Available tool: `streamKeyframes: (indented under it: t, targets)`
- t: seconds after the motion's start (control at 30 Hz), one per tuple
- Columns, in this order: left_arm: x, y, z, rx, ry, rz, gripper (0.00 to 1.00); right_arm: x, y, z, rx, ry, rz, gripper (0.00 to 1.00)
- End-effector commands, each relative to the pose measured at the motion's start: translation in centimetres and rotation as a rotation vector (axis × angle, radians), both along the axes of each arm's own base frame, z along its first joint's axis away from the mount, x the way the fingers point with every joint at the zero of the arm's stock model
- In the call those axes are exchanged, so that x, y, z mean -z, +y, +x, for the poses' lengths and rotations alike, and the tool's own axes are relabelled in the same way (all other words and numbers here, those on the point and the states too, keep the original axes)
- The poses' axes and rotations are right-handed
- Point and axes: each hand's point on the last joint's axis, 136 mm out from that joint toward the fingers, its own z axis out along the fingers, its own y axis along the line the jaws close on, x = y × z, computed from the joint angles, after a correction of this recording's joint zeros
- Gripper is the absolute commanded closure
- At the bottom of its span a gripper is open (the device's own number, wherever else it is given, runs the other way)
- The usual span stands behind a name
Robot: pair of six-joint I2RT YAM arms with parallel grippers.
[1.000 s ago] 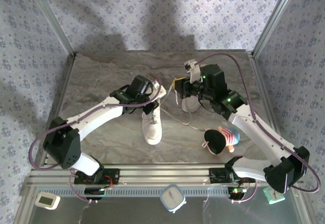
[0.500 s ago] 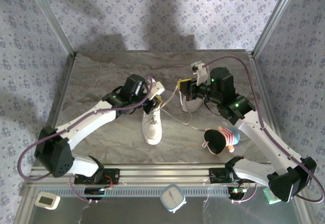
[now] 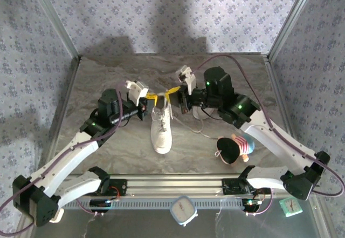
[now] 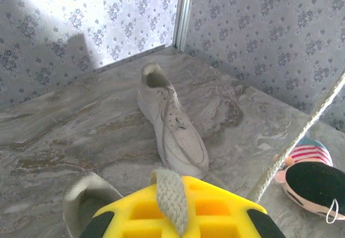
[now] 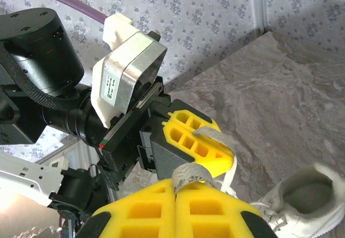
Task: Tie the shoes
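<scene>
One white shoe (image 3: 161, 130) lies mid-table, toe toward me, and its heel opening (image 5: 310, 200) shows in the right wrist view. The other shoe (image 3: 200, 111) lies just right of it, partly under the right arm; in the left wrist view this shoe (image 4: 171, 124) lies ahead. My left gripper (image 3: 152, 96) is shut on a white lace (image 4: 171, 195) above the first shoe's heel end. My right gripper (image 3: 172, 91) hangs beside it, shut on another lace end (image 5: 190, 174). The left gripper (image 5: 223, 154) almost touches the right gripper (image 5: 177, 187).
A black-and-pink plush toy (image 3: 234, 147) lies right of the shoes near the front edge, also in the left wrist view (image 4: 315, 176). A loose lace (image 3: 200, 130) trails toward it. Patterned walls and metal posts (image 3: 288, 19) close in the marbled table (image 3: 108, 76).
The right gripper has moved left to over the middle shoe. The left arm has swung out to the left, its gripper shifting left and up. Both stay shut on laces.
</scene>
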Motion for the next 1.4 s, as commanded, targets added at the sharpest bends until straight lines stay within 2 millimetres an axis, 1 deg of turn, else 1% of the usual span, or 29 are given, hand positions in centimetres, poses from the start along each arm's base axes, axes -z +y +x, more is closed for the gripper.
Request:
streamKeyframes:
  t: [0.0,0.13,0.27,0.37,0.43,0.5,0.6,0.7,0.77,1.0,1.13,1.37]
  targets:
    - [-1.2,-0.1,0.0,0.009,-0.018,-0.074,1.00,-1.2,1.4,-1.5,-0.086,-0.044,0.001,1.00]
    - [-1.7,0.0,0.4,-0.009,-0.011,-0.120,1.00,-1.4,2.7,-2.5,-0.140,-0.069,0.006,1.00]
    - [-2.0,0.5,0.2,-0.032,-0.005,-0.143,1.00,-2.2,3.4,-2.4,-0.143,-0.095,0.031,1.00]
    - [-1.4,2.5,-0.1,-0.129,0.025,-0.162,1.00,-2.6,3.8,-1.9,-0.122,-0.106,0.040,1.00]
    - [-0.9,3.8,-1.1,-0.166,0.025,-0.191,1.00,-2.4,4.0,-1.3,-0.098,-0.099,0.033,1.00]
    - [0.0,5.4,-2.1,-0.219,0.041,-0.205,1.00,-1.8,4.3,-0.8,-0.087,-0.083,0.019,1.00]
    - [1.2,6.8,-3.8,-0.240,0.066,-0.224,1.00,-1.2,4.9,0.0,-0.067,-0.065,0.003,1.00]
    - [1.9,7.2,-5.2,-0.223,0.076,-0.256,1.00,-0.6,5.7,1.2,-0.040,-0.043,-0.010,1.00]
    - [2.0,7.4,-5.8,-0.213,0.075,-0.267,1.00,-0.4,6.6,1.7,-0.045,-0.021,-0.015,1.00]
    - [2.2,7.6,-6.6,-0.199,0.076,-0.263,1.00,0.3,10.4,3.3,-0.077,0.031,-0.020,1.00]
    - [2.3,7.7,-6.7,-0.198,0.070,-0.261,1.00,-0.2,11.1,5.6,0.004,0.024,-0.011,1.00]
    - [2.2,7.8,-6.9,-0.196,0.058,-0.259,1.00,-2.3,11.2,8.9,0.105,-0.011,0.023,1.00]
